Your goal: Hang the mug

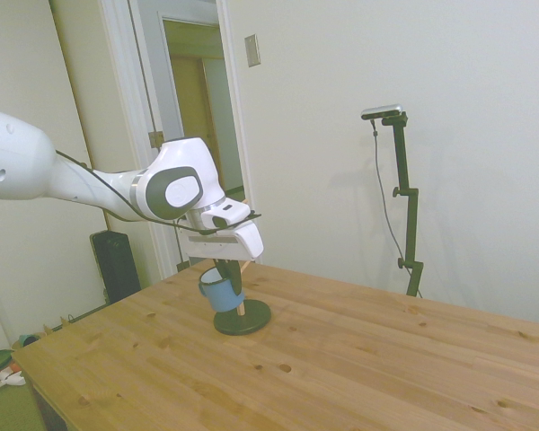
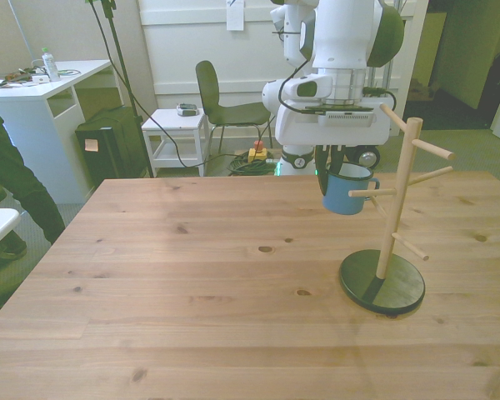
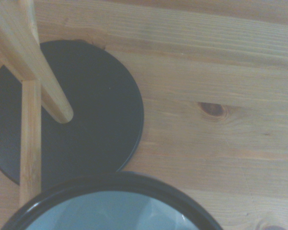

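The light-blue mug [image 2: 344,192] hangs in the air above the table, and my gripper [image 2: 332,172] is shut on its rim from above. It sits right beside the wooden mug tree [image 2: 395,204], whose pole rises from a round dark base [image 2: 382,284]. One left-pointing peg [image 2: 365,193] lies across the mug's handle side, but I cannot tell whether it passes through the handle. From the side, the mug [image 1: 220,291] hangs tilted just above the base [image 1: 243,318] under the gripper [image 1: 217,272]. The wrist view shows the mug's dark rim [image 3: 110,184], the base [image 3: 96,110] and a peg [image 3: 36,67].
The wooden table [image 2: 192,283] stretches wide toward the front view's left. Some of the tree's other pegs [image 2: 433,150] stick out to the front view's right. Beyond the table stand a chair [image 2: 221,104], a white desk [image 2: 42,108] and part of a person [image 2: 8,179].
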Robot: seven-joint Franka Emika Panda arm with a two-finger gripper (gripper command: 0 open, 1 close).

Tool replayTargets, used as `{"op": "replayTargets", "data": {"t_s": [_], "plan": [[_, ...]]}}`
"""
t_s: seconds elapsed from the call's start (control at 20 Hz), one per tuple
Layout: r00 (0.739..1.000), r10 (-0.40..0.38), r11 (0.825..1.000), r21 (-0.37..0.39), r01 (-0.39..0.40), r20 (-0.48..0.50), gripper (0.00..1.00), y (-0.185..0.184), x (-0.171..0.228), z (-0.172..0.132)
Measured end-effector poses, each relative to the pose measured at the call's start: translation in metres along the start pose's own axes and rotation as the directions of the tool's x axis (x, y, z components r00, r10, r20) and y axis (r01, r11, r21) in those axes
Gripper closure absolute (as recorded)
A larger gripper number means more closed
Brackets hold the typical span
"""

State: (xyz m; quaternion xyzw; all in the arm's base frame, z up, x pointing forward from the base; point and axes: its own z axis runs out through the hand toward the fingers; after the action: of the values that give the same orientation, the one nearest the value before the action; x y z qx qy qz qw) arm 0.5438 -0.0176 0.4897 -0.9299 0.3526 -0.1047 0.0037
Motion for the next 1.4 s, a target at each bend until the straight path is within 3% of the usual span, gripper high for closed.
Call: {"op": "replayTargets", "data": {"t_s": [1.4], "plan": [[1.0,0.002,1.0,0.001,-0.002,0.003,1.0,-0.0066,-0.0067,0.0007]]}}
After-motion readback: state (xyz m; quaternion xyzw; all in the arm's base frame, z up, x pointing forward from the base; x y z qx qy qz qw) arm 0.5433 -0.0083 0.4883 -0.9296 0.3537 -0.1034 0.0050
